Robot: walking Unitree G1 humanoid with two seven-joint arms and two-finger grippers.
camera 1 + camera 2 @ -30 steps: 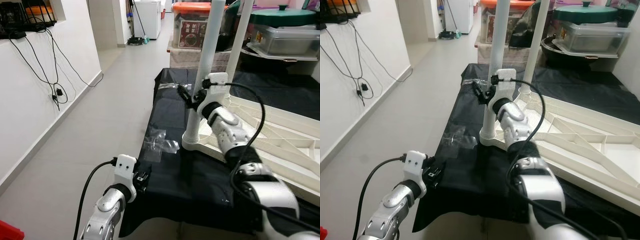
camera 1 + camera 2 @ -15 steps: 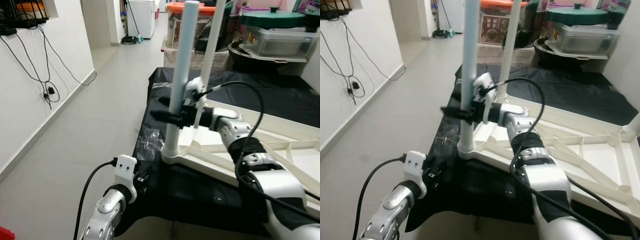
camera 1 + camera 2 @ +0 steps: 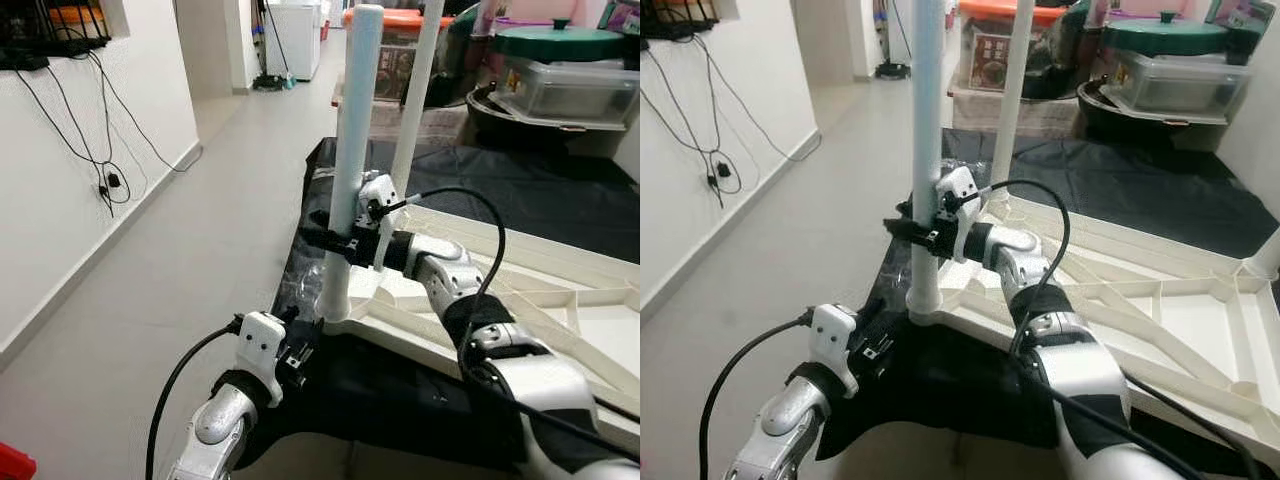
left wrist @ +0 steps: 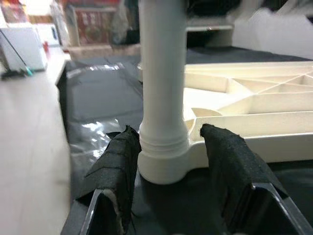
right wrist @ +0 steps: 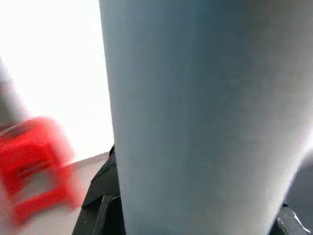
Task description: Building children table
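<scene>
A white children's table top (image 3: pixel 560 300) lies upside down on a black-covered surface (image 3: pixel 400 370). A white table leg (image 3: pixel 350 150) stands upright in its near corner socket (image 4: pixel 164 161). My right gripper (image 3: pixel 336 243) is shut on this leg at about mid-height; the right wrist view shows the leg (image 5: pixel 195 122) up close. My left gripper (image 4: pixel 171 133) is open low at the corner, its fingers (image 4: pixel 117 161) on either side of the socket. A second leg (image 3: pixel 415 110) stands behind the first.
Storage boxes and a green-lidded pot (image 3: pixel 560 40) are stacked behind the surface. A clear plastic bag (image 3: pixel 298 285) lies on the black cover near the corner. A white wall with hanging cables (image 3: pixel 100 150) runs along the left, with open floor (image 3: pixel 200 250) between.
My left gripper has moved forward to the corner socket. My right gripper, beside the leg a second ago, has since shut on it and still holds it. The camera has shifted.
</scene>
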